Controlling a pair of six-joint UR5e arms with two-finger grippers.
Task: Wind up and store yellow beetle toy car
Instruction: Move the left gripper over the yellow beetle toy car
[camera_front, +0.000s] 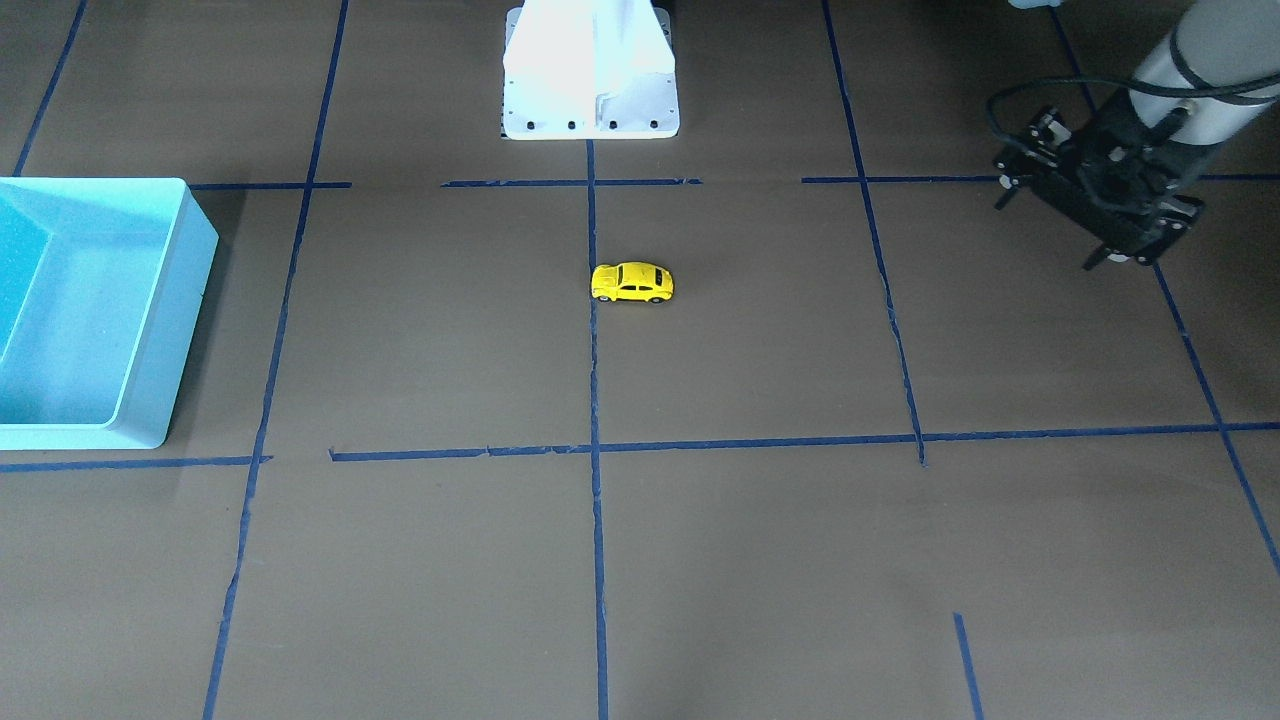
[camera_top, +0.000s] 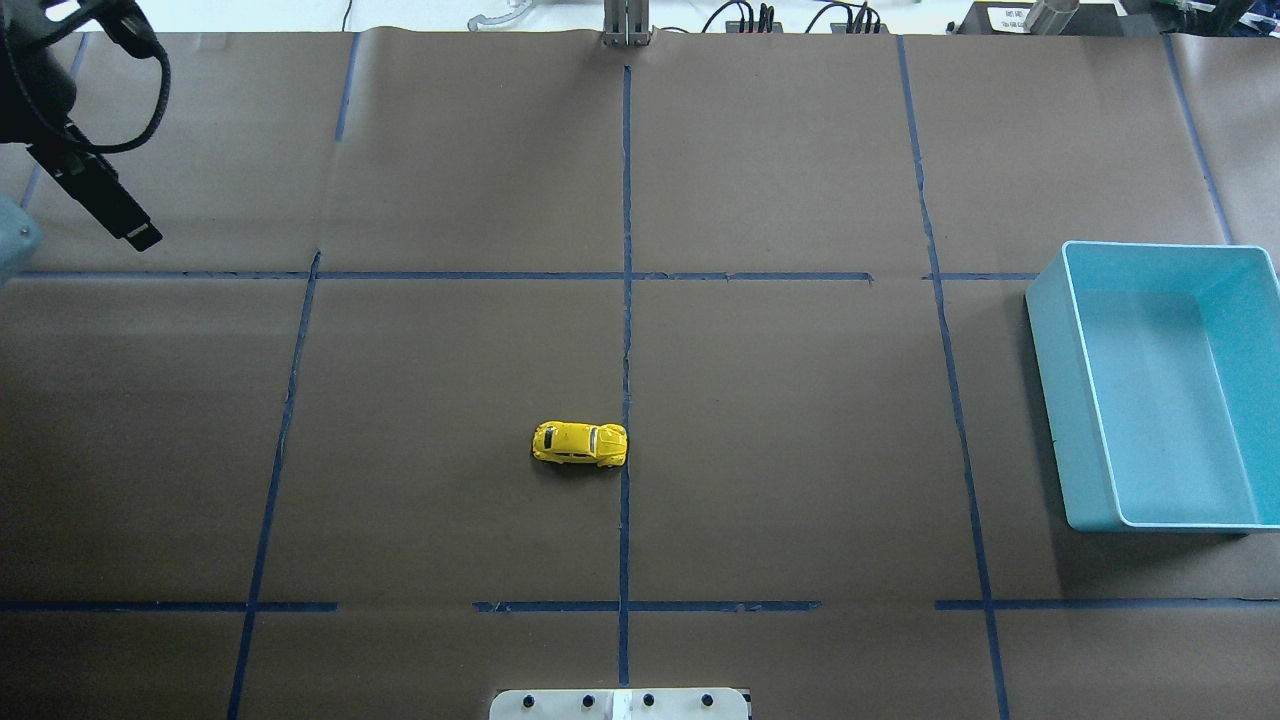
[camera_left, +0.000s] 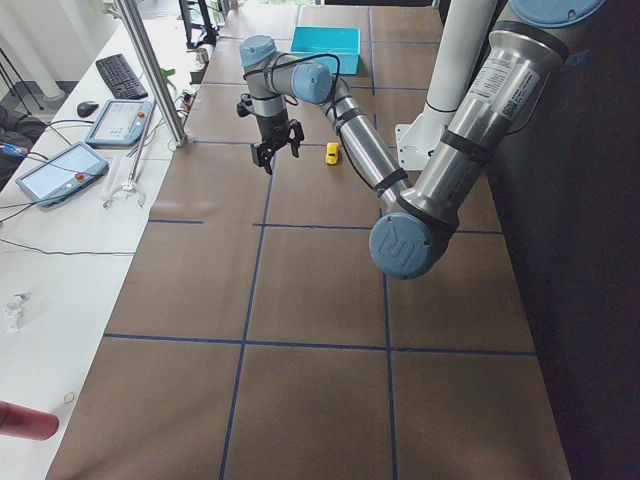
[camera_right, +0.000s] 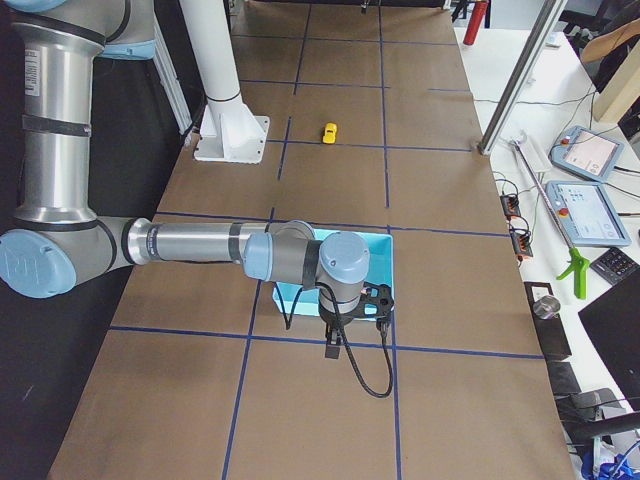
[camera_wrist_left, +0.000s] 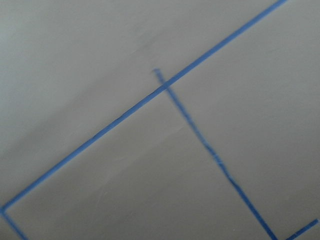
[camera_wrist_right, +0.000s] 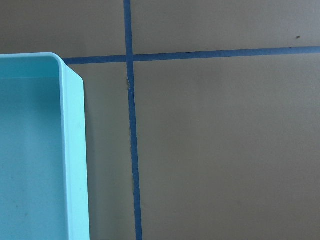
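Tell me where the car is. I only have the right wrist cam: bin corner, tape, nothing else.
Observer: The yellow beetle toy car stands on its wheels mid-table, one end at the centre tape line, far from the light blue bin.
Operator: Anything in the bin?
Observer: No, the overhead view shows it empty.
Operator: Left arm?
Observer: The left gripper hovers over the table's far left part, jaws open and holding nothing, well clear of the car.
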